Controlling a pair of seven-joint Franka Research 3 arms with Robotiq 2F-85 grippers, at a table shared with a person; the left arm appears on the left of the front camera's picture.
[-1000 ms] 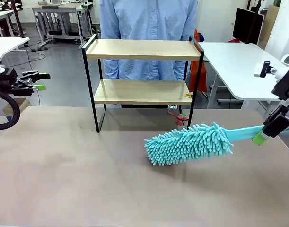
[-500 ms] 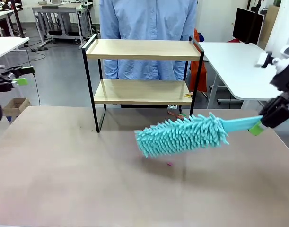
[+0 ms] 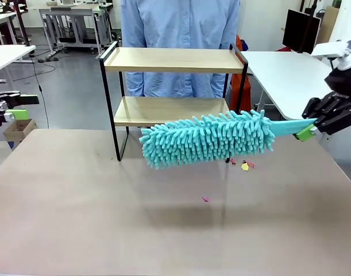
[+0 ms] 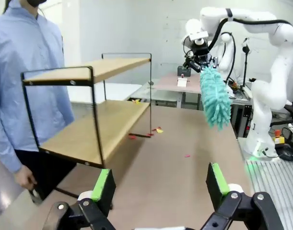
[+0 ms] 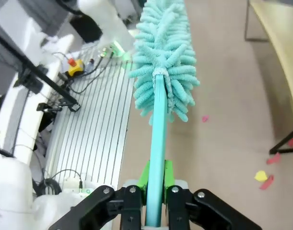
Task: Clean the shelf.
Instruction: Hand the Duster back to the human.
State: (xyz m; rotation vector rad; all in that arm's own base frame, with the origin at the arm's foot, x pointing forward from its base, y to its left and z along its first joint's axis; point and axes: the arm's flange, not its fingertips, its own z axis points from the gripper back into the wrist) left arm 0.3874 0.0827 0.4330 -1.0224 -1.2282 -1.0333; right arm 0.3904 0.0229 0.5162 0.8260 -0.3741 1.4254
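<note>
Right gripper (image 3: 306, 131), shelf (image 3: 174, 60) well left.

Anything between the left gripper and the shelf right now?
Nothing. In the left wrist view, only bare tabletop lies between the open left gripper and the shelf; paper scraps lie farther off.

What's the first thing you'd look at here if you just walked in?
The big fluffy turquoise duster, held up in the air over the table by the right claw, which is shut on its handle. Right behind it stands the shelf, with two wooden boards in a black frame, and a person in a blue shirt waits behind that. Small coloured scraps lie on the table near the shelf's leg.
</note>
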